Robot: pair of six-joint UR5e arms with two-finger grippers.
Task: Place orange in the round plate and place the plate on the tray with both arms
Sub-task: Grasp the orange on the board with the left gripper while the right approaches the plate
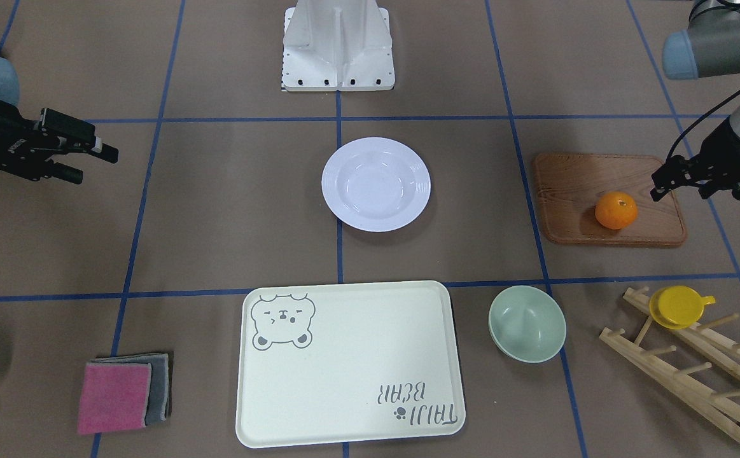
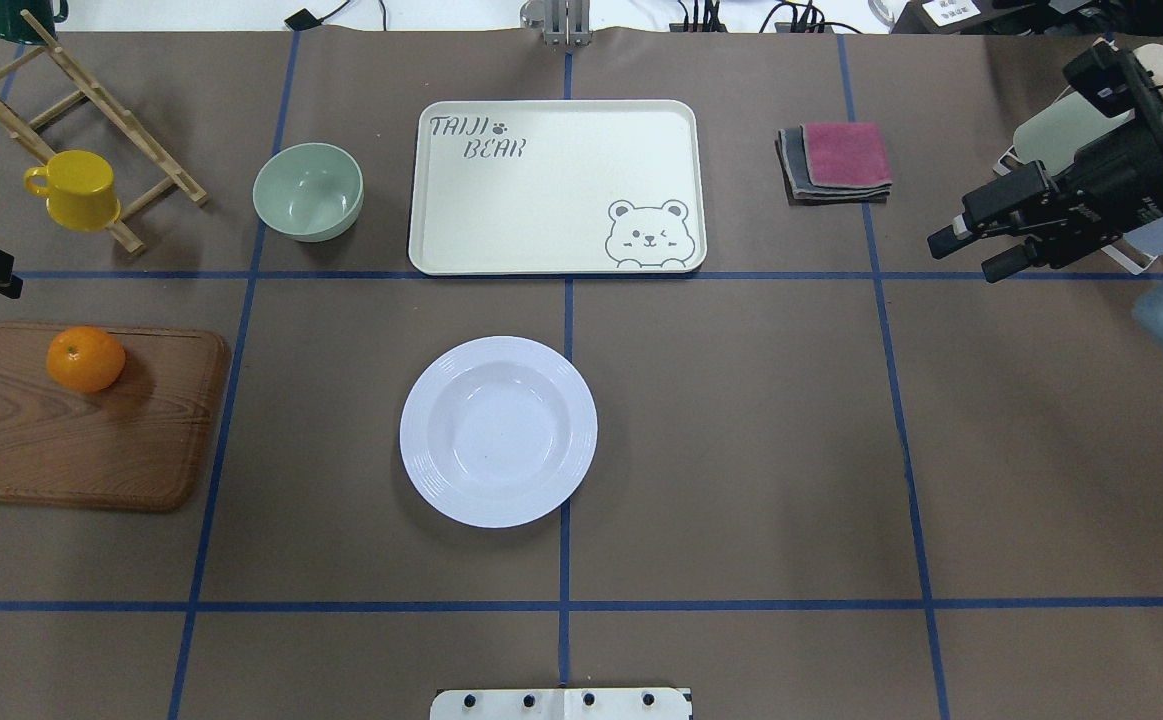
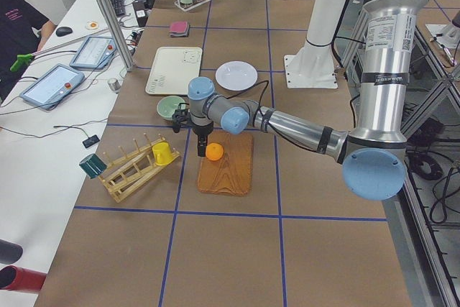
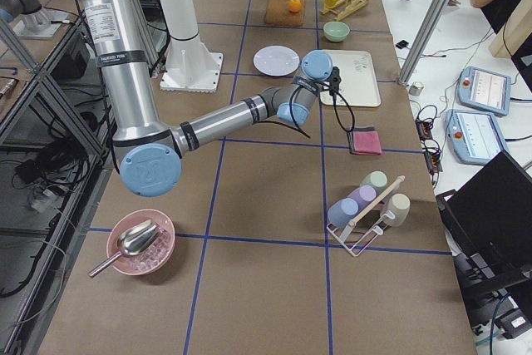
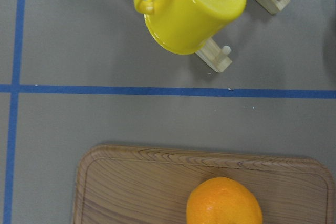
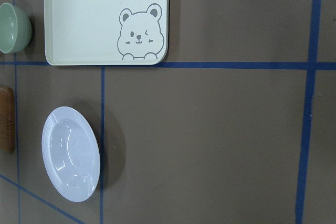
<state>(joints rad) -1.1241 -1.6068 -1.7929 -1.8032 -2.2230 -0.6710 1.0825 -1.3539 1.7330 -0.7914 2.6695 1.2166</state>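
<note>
The orange (image 1: 616, 210) lies on a brown wooden board (image 1: 573, 191) at my left side, and it also shows at the bottom of the left wrist view (image 5: 224, 203). My left gripper (image 1: 662, 181) hovers just beside and above it, open and empty. The white round plate (image 2: 498, 430) sits empty at the table's middle. Beyond it lies the cream bear tray (image 2: 541, 200), also empty. My right gripper (image 2: 966, 255) hangs open in the air over the table's right side, far from the plate.
A pale-green bowl (image 2: 308, 190) stands left of the tray. A yellow cup (image 2: 76, 188) hangs on a wooden rack (image 1: 694, 375) beyond the board. Folded pink and grey cloths (image 2: 836, 160) lie right of the tray. The robot's white base (image 1: 338, 51) stands at the near edge.
</note>
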